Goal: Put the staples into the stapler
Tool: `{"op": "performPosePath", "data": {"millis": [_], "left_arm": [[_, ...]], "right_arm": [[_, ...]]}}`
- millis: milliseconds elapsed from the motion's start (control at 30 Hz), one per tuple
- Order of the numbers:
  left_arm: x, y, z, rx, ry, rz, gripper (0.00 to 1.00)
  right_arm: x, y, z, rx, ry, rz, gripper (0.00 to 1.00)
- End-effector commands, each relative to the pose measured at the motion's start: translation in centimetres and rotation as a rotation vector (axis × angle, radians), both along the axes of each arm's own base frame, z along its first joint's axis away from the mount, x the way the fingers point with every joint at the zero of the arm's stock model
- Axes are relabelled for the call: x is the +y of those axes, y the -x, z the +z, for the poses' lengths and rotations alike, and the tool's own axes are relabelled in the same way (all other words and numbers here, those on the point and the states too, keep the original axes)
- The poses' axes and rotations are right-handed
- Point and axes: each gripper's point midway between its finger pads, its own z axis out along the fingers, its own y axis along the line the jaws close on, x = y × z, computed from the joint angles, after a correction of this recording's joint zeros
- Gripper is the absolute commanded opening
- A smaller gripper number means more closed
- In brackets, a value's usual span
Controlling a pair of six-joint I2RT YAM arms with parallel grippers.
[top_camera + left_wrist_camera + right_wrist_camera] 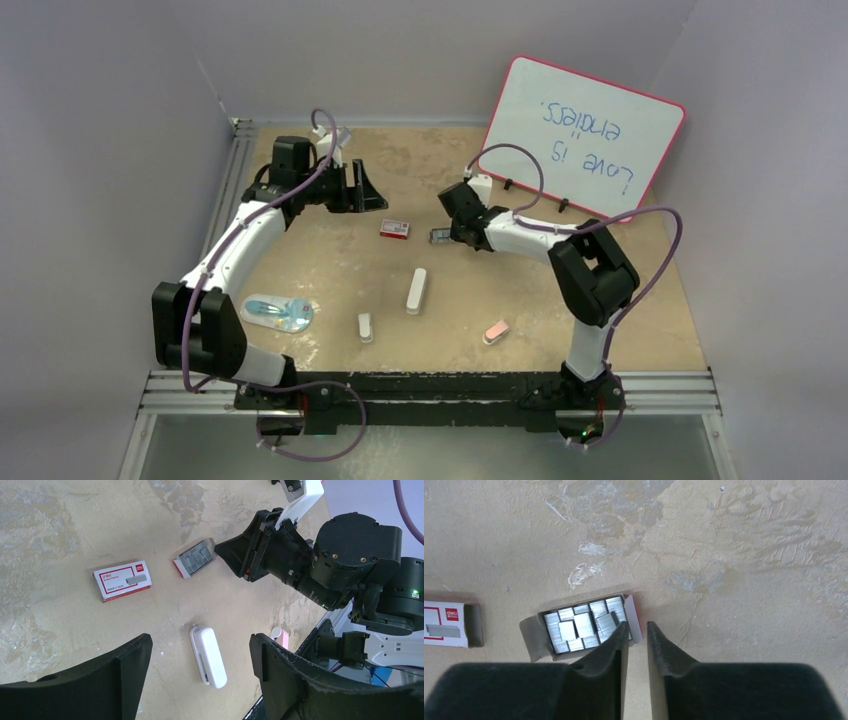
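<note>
Cut off: the flat red cardboard sleeve with a white label (122, 580) runs off the left edge of the right wrist view, its open end towards the tray.
Half hidden: the small pink stapler (496, 332) shows only as a sliver behind the right finger in the left wrist view. From above it lies alone on the tan table (620, 310), near the right arm's base.
Hard to read: I cannot make out what the small white piece (366, 327) is. The clear bluish packet (278, 313) by the left arm is blurred.
Tray: an open grey card tray (531, 640) lies just right of the sleeve, apart from it.
Contents: the grey metal staples (579, 625) fill the tray in short blocks, a few of them skewed on top.
Right gripper (637, 626): the fingers are drawn together to a thin slit at the tray's red end. One tip overlaps the staples, and I cannot tell whether the end wall is pinched.
Left gripper (362, 188): the fingers are spread wide with nothing between them, above the table at the far left.
Between the arms: a white oblong plastic device (209, 657) lies flat, well apart from the tray.
Backdrop: a red-framed whiteboard (585, 135) with handwriting leans against the far wall.
</note>
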Motion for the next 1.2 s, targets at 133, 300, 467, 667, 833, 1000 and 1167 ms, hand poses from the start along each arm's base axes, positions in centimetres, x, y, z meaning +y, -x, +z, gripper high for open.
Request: {"op": "performPosePath", "data": {"millis": [133, 300, 467, 667, 833, 1000, 1167], "left_arm": [[0.5, -0.5, 1.9, -0.065, 0.001, 0.034, 0.72], [1.1, -0.7, 2.9, -0.109, -0.013, 0.086, 0.72], [1.8, -0.7, 4.3, -0.153, -0.006, 0.151, 0.72], [3.5, -1.3, 5.1, -0.211, -0.026, 0.277, 0.72], [4.8, -1.3, 5.5, -0.238, -0.041, 0.361, 0.72], [4.7, -1.3, 5.2, -0.216, -0.027, 0.374, 0.72], [4.8, -1.4, 4.9, -0.206, -0.029, 0.381, 0.71]], "right_arm": [[0.7, 0.2, 4.9, -0.063, -0.105, 0.042, 0.42], [2.1, 1.9, 7.5, -0.085, -0.177, 0.121, 0.50], [4.6, 6.1, 8.0, -0.047, -0.250, 0.162, 0.57], [6.8, 11.9, 7.7, 0.009, -0.286, 0.138, 0.68], [9.6, 16.3, 5.7, 0.073, -0.254, 0.163, 0.71], [10.8, 19.2, 2.2, 0.168, -0.198, 0.095, 0.70], [10.4, 19.3, 0.8, 0.184, -0.160, 0.046, 0.63]]}}
